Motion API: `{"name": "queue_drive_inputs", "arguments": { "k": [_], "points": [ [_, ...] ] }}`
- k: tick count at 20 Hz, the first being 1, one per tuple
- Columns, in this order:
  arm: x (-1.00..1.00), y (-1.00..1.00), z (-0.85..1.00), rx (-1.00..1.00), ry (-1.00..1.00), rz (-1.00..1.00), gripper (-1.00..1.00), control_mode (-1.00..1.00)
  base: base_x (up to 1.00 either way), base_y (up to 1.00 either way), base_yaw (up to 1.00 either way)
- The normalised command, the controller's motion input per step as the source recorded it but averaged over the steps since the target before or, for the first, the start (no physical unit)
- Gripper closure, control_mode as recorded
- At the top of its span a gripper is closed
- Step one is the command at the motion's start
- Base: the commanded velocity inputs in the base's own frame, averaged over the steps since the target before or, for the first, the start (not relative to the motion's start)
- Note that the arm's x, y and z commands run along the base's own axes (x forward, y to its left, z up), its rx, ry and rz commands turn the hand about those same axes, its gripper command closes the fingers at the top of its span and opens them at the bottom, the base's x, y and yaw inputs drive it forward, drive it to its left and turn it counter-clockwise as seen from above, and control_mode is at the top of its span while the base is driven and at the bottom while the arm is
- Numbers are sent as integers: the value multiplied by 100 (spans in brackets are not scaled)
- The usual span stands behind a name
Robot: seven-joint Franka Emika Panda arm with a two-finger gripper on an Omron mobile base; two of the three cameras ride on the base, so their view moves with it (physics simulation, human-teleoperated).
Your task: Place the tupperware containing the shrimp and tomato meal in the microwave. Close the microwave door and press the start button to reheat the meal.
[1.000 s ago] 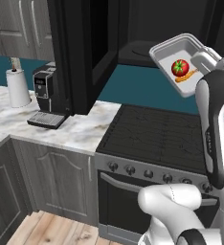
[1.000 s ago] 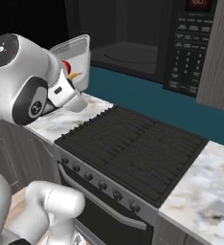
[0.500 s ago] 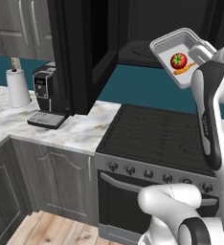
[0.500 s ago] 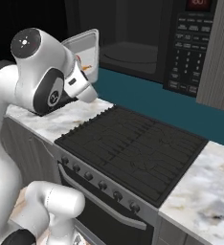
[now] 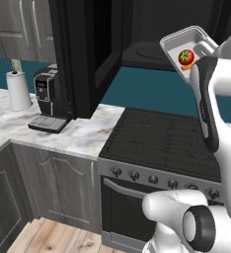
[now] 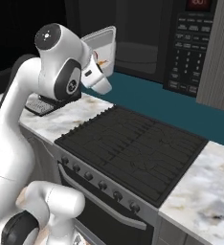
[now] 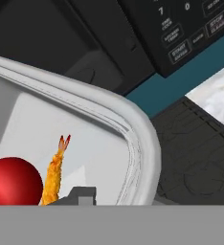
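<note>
1. Tupperware (image 5: 186, 42): shallow, translucent whitish tray with rounded corners and a raised rim, carried in the air above the stove (image 5: 172, 143) and just in front of the open cavity of the microwave (image 6: 142, 48); it is tilted, its open face turned towards the left base camera
2. Handling, as a judgement: thin-walled plastic of this kind is likely light and fairly stiff, with a smooth rim that may slip under a narrow pinch; the rim or side wall is the natural place to take hold, and the tray is best levelled before it is set down
3. Contents: shrimp and tomato meal, namely one round red tomato (image 7: 13, 182) with a green stem and one curved orange shrimp (image 7: 54, 172); both lie loose and side by side, close or touching, in the part of the tray nearest the hand, and could roll or slide if the tilt grows
4. Gripper (image 7: 83, 195): seen at the tray's near edge in the hand view, the tips mostly cut off; it appears to hold the tupperware there, since nothing else supports it, but the jaw width cannot be read
5. Microwave door (image 5: 88, 54): swung open to the left, standing above the table (image 5: 68, 133) beside a coffee machine (image 5: 48, 101); the dark cavity with its round turntable (image 6: 135, 50) holds nothing visible
</note>
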Motion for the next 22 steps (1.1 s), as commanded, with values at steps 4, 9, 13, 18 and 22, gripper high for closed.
{"name": "queue_drive_inputs", "arguments": {
  "k": [4,9,13,18,22],
  "points": [
    [42,-24,15,0,0,-8,100,-100,0,0,0],
    [47,-18,20,2,0,-7,100,-100,0,0,0],
    [56,-4,3,5,0,-2,100,-100,0,0,0],
    [54,-5,0,5,0,0,100,-100,0,0,0],
    [52,-10,-3,3,0,0,100,-100,0,0,0]
  ]
}}
